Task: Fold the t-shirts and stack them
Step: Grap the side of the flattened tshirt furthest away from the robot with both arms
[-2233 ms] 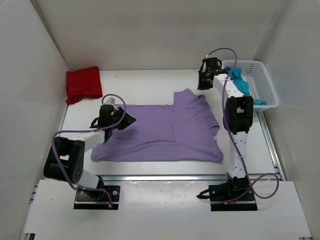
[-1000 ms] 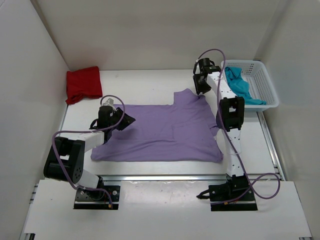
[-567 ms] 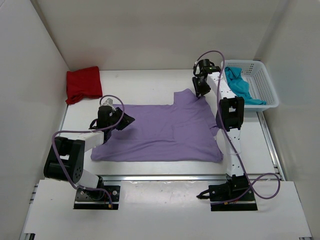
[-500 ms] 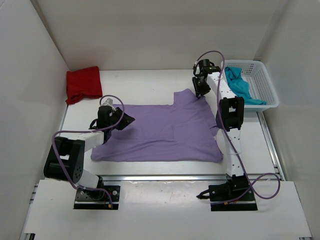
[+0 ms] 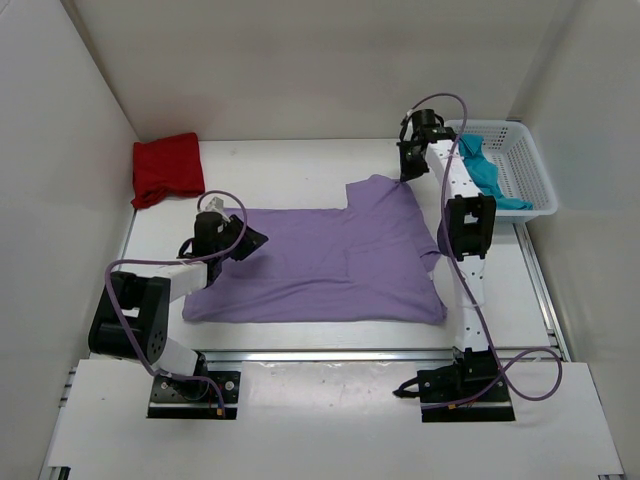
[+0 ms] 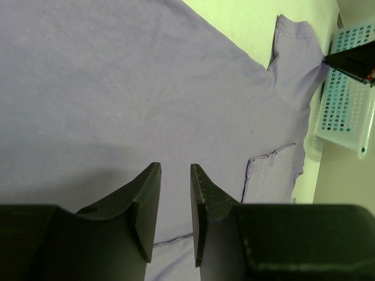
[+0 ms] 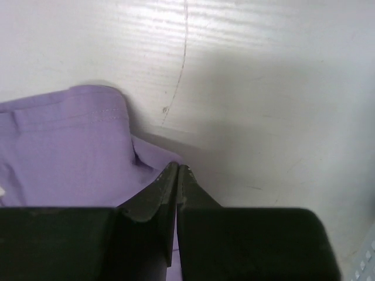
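Limp and light, the light purple soft fabric t-shirt (image 5: 330, 262) lies flat at centre, probably best taken at corners or hems. The right gripper (image 7: 177, 168) is pinched on its far sleeve edge; the left gripper (image 6: 174, 168), narrowly parted, hovers over smooth cloth. The dark red t-shirt (image 5: 167, 168) sits folded far left; the teal-blue t-shirt (image 5: 485, 172) lies in a white plastic lattice basket (image 5: 543, 185).

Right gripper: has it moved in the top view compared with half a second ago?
Yes. The right gripper has shifted toward the far wall and slightly toward the white basket, its jaws shut on the lavender t-shirt at its sleeve.
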You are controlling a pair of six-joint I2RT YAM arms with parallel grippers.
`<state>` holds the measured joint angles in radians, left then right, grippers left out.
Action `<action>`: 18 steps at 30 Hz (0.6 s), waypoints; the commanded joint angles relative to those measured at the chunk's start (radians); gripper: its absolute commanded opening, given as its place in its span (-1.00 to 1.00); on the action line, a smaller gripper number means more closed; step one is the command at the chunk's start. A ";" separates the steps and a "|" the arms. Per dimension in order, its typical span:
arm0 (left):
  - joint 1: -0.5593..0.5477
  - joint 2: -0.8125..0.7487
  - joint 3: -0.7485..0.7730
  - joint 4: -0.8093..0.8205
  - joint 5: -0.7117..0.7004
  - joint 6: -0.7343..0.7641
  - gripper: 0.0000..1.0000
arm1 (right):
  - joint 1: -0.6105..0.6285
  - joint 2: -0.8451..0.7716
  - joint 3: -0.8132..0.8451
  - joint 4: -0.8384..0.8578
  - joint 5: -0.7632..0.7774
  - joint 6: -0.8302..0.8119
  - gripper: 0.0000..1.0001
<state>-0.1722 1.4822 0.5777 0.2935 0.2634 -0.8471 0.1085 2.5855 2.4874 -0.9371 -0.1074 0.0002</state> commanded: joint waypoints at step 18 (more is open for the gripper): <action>0.132 -0.036 -0.058 0.088 -0.006 -0.125 -0.20 | -0.081 -0.060 0.073 -0.025 0.029 0.181 -0.16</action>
<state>-0.0402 1.4811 0.4797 0.3531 0.2619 -0.9569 0.0334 2.5847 2.5153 -0.9886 -0.0914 0.1677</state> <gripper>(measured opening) 0.396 0.388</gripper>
